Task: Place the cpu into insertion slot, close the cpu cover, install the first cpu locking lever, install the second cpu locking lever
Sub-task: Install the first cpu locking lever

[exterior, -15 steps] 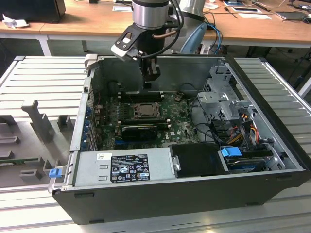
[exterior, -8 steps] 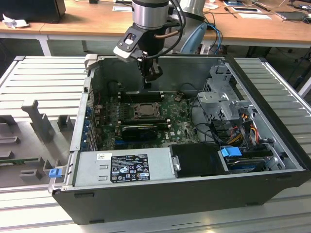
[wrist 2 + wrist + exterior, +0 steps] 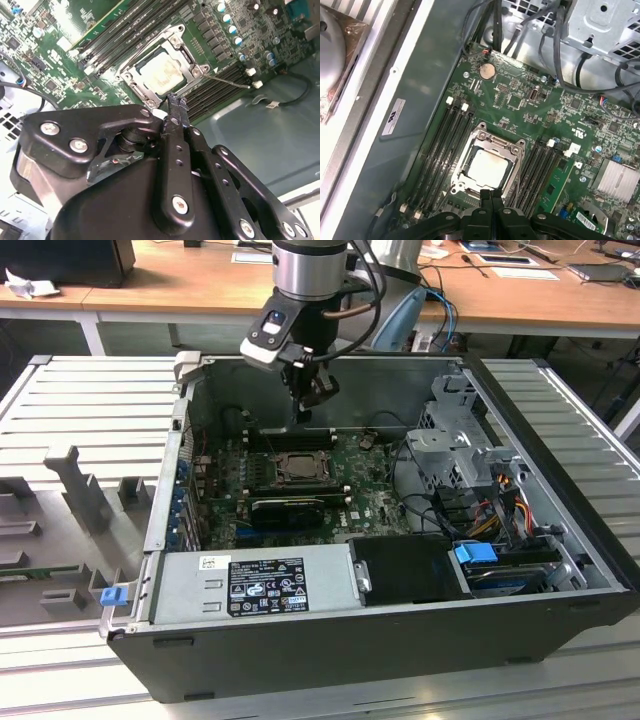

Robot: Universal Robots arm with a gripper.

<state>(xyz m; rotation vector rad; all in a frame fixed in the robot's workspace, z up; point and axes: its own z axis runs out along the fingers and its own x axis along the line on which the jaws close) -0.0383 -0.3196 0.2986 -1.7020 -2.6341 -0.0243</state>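
Observation:
The cpu (image 3: 487, 167) lies flat in the insertion slot (image 3: 297, 466) on the green motherboard, its silver-grey top showing in both wrist views (image 3: 161, 75). Around the chip the cpu cover (image 3: 492, 141) lies down as a silvery frame (image 3: 176, 39). One thin locking lever (image 3: 227, 80) sticks out sideways from the socket's corner over the memory slots. My gripper (image 3: 303, 414) hangs well above the socket's edge, shut with nothing held; its fingertips (image 3: 175, 102) meet in the air.
The open computer case (image 3: 560, 540) holds a power supply (image 3: 255, 585) at the front, a drive cage (image 3: 455, 435) and cables (image 3: 490, 505) at the exterior view's right. A long black card (image 3: 287, 508) lies in front of the socket. Memory slots (image 3: 442, 145) flank it.

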